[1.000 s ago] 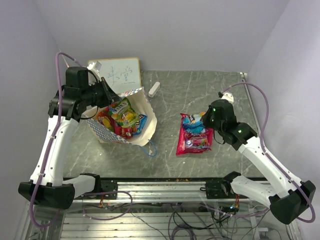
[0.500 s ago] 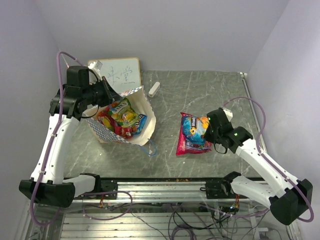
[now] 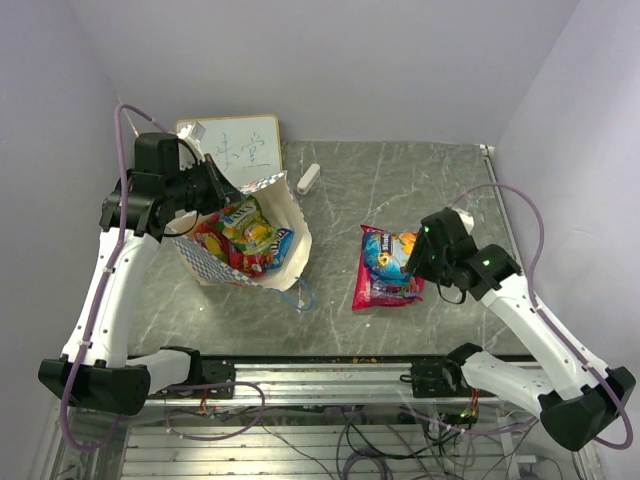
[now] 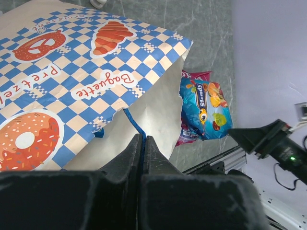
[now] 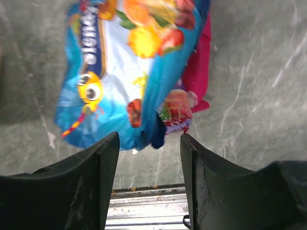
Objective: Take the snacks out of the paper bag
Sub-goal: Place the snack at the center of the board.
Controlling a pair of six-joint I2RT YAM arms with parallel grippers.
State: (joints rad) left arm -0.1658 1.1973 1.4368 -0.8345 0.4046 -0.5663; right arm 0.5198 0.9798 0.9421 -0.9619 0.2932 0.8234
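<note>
The paper bag (image 3: 285, 215) lies tipped on the left of the table, mouth up toward the top camera, with several snacks (image 3: 250, 235) inside. My left gripper (image 3: 214, 186) is shut on the bag's thin blue cord handle (image 4: 134, 122) at the rim; the left wrist view shows the jaws pinching the cord. A blue snack packet (image 3: 384, 251) lies across a large pink-red packet (image 3: 382, 288) at centre right. My right gripper (image 3: 418, 260) hovers just right of them, open, nothing between its fingers. In the right wrist view the blue packet (image 5: 124, 72) and pink-red packet (image 5: 197, 67) lie beyond the right gripper (image 5: 149, 143).
A white framed writing board (image 3: 240, 143) leans at the back behind the bag. A small white oblong block (image 3: 308, 178) lies on the table (image 3: 400, 180) right of it. Walls close in on both sides. A metal rail (image 3: 330, 375) runs along the near edge.
The right gripper came down with the blue packet, opened and let it go on the pink-red one, then drew back slightly. The left arm and bag stayed put.
</note>
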